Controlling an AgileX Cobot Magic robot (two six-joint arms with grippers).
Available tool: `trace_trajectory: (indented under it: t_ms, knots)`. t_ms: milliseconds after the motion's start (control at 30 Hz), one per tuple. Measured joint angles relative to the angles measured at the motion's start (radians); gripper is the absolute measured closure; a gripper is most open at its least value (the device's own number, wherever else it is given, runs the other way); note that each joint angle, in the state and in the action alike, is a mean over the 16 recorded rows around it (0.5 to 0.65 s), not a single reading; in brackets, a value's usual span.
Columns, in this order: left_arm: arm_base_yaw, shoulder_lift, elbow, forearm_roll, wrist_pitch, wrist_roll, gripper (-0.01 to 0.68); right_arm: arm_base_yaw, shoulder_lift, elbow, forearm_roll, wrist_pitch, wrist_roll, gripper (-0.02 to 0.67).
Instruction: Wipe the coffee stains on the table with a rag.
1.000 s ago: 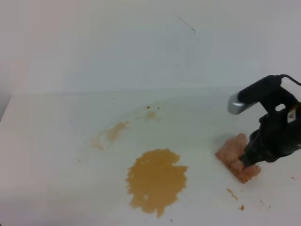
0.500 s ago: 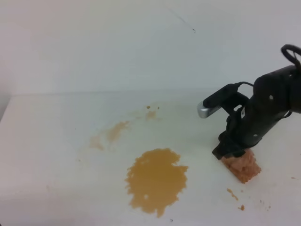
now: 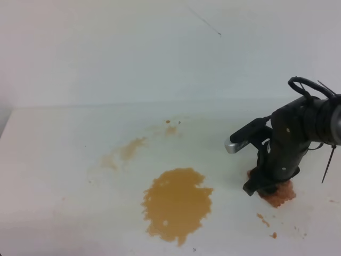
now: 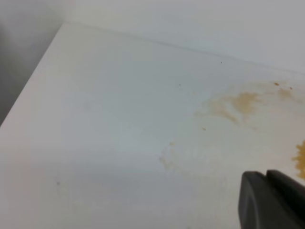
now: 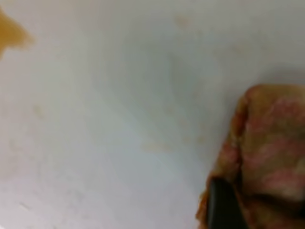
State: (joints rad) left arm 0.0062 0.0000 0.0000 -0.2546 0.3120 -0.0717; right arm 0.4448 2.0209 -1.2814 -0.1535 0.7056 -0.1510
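Observation:
The coffee stains are a big amber-brown blotch [image 3: 177,209] at the front middle of the white table [image 3: 64,176], with fainter tan smears [image 3: 128,150] behind it and small specks [image 3: 262,218] at the front right. The pinkish-orange rag [image 3: 281,195] lies on the table right of the blotch. My right gripper [image 3: 266,188] points down onto the rag's left part, open. In the right wrist view one dark finger [image 5: 221,210] stands at the left edge of the rag [image 5: 271,143]; the other finger is out of frame. The left gripper shows only as two dark fingertips close together over bare table.
A pale wall [image 3: 160,48] rises behind the table's back edge. In the left wrist view the table's left edge [image 4: 28,90] drops off into a dark gap. A corner of the blotch [image 5: 9,33] shows at the top left of the right wrist view.
My right arm has swung from the rag's right side to stand over its left part, camera now pointing left. The rag has stayed about where it was, but less of it shows under the gripper.

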Motion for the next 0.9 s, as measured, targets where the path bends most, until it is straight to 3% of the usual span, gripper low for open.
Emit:
trace_trajectory:
  t_ms: [500,700,900]
  knots:
    - [0.0,0.0,0.0,0.0,0.0,0.0,0.675,0.008,0.002,-0.071,0.058,0.054,-0.043,0.583]
    - [0.0,0.0,0.0,0.0,0.0,0.0,0.675,0.06,-0.038,-0.117,0.16,0.086,-0.115,0.607]
    - [0.0,0.0,0.0,0.0,0.0,0.0,0.675,0.179,-0.075,-0.142,0.28,0.085,-0.193,0.608]
